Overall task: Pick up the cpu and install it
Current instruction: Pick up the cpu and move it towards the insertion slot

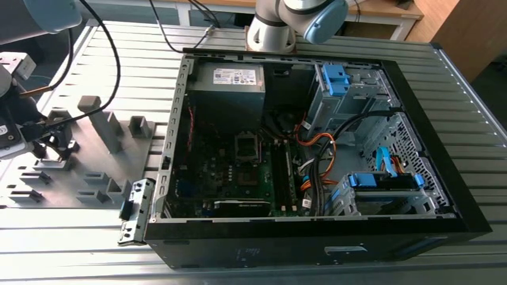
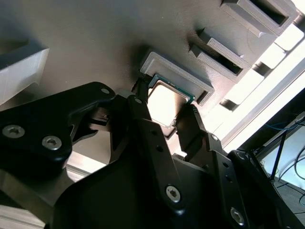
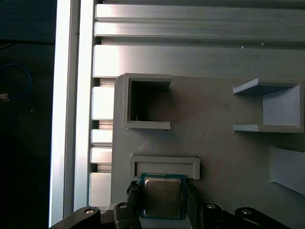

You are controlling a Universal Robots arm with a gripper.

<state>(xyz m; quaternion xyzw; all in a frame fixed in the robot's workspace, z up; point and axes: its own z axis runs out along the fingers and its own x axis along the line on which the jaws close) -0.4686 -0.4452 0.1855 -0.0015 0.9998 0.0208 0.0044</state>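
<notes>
The cpu [image 3: 162, 196], a small square chip with a silver top and green rim, lies at a low grey holder frame [image 3: 165, 161] on the grey fixture plate [image 1: 95, 151]. My gripper [image 3: 162, 199] straddles it, and both black fingers [image 2: 138, 102] press against opposite edges of the cpu [image 2: 164, 102]. In the exterior view the gripper [image 1: 49, 149] hangs low over the fixture plate at the exterior view's left, well apart from the open computer case [image 1: 317, 136]. The motherboard's socket [image 1: 247, 147] sits near the middle of the case. I cannot tell whether the chip is lifted off the plate.
Several raised grey blocks and slots [image 1: 107, 127] stand on the fixture plate around the gripper. The case holds a power supply [image 1: 230, 80], blue drive cages [image 1: 341, 83], orange and black cables [image 1: 325, 148] and a graphics card [image 1: 237, 206]. The arm's base [image 1: 273, 27] stands behind the case.
</notes>
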